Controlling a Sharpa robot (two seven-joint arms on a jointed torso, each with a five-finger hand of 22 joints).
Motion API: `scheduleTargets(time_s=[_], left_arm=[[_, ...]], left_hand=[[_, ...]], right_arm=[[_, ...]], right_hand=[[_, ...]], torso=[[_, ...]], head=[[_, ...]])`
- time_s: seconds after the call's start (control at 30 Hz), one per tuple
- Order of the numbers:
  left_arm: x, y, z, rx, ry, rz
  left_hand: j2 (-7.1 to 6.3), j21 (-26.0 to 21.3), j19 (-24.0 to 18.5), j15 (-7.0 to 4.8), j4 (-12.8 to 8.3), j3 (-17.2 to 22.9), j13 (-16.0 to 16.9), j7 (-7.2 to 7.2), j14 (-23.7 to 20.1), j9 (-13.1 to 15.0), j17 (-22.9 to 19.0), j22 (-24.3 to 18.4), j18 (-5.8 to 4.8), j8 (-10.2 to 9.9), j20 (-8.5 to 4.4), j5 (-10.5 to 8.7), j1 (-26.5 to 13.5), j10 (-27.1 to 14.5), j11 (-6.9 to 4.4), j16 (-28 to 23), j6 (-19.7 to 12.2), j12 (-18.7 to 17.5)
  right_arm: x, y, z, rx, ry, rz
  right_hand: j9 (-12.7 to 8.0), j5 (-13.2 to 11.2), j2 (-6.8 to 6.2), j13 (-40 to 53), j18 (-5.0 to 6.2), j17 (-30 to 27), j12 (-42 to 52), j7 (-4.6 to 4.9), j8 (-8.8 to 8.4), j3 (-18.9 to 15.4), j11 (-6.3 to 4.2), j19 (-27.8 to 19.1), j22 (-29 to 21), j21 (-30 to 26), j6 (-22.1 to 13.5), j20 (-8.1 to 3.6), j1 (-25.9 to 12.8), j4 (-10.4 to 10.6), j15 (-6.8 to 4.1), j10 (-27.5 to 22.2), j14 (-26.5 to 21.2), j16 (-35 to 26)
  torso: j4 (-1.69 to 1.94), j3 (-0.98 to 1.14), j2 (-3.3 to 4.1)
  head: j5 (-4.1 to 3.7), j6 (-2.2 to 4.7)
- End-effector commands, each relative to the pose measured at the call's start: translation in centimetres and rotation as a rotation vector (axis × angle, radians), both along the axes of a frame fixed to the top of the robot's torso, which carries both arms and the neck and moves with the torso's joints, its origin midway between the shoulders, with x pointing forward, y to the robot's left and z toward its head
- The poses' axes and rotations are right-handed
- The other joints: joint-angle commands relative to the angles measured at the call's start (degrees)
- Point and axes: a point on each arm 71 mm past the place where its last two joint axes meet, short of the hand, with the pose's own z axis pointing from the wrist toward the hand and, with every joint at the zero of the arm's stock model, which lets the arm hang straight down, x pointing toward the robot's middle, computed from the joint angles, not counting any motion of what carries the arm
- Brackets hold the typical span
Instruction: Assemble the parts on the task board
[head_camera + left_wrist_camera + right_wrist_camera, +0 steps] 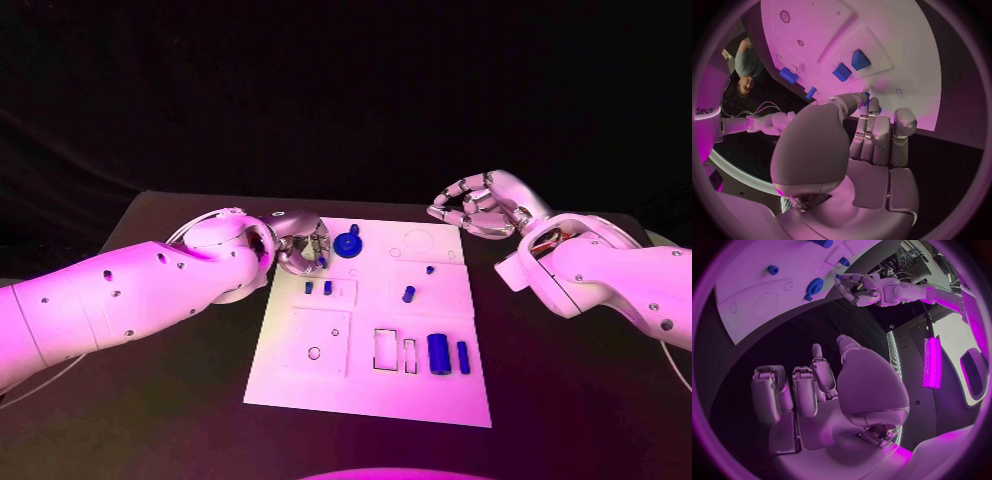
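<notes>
The near edge of the white task board (368, 395) lay closest, the plate running away down the middle of the black table (173, 400). In its near right part two blue cylinders (438, 354) stood side by side, the thinner one (463, 357) to the right, just beside an outlined rectangular slot (389, 350). To the left of that slot sat a raised square panel (317, 342) with a small hole in it. Further back, two small blue pegs (317, 288) stood close together at the left, and two more small blue pieces (408, 294) lay near the middle of the board.

The left hand (303, 245) hung over the far left corner of the board, fingers curled narrowly together, their tips just beside a blue gear-like part (349, 245); I could not tell whether they gripped it or merely touched it. In the left wrist view the fingertips (870, 102) hovered above the board with a speck of blue between them.

The right hand (476, 205) hovered off the far right corner of the board, well apart from the parts, its fingers curled closed, holding nothing.
</notes>
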Motion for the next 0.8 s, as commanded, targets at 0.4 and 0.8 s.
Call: scheduleTargets(time_s=[0.4, 0.8], left_arm=[[-0.11, -0.44, -0.75, 0.015, 0.046, -0.011], [-0.15, -0.73, -1.32, 0.013, 0.059, -0.015]], left_hand=[[0.02, 0.1, -0.1, 0.33, -0.1, -0.4, -0.1, 0.16, -0.1, 0.1, 0.0, 0.0, -1.06, -0.3, 0.37, -0.22, -0.6, 0.5, 0.01, 0.2, 0.4, -0.4], [0.03, 0.1, -0.1, 0.34, 0.0, -0.4, -0.1, 0.17, -0.2, 0.1, -0.1, 0.0, -1.05, -0.4, 0.38, -0.25, -0.6, 0.5, 0.01, 0.2, 0.4, -0.6]], right_arm=[[-0.09, 0.21, -0.02, -0.005, -0.001, 0.017], [-0.10, 0.21, -0.02, -0.005, -0.001, 0.018]], right_hand=[[0.1, 0.3, 0.28, 0.7, 0.81, 8.2, 0.0, -0.17, 0.35, -0.1, -0.03, 3.2, 12.2, -0.3, 0.0, -0.20, -0.2, -0.2, -0.34, 0.1, 4.5, -0.3], [0.1, 0.3, 0.28, 0.7, 0.81, 8.2, 0.0, -0.17, 0.35, -0.1, -0.03, 3.2, 12.2, -0.3, 0.0, -0.20, -0.2, -0.2, -0.34, 0.1, 4.5, -0.3]], torso=[[-0.01, -0.08, 0.01], [0.01, -0.07, 0.06]], head=[[0.15, 0.04], [-0.03, 0.00]])
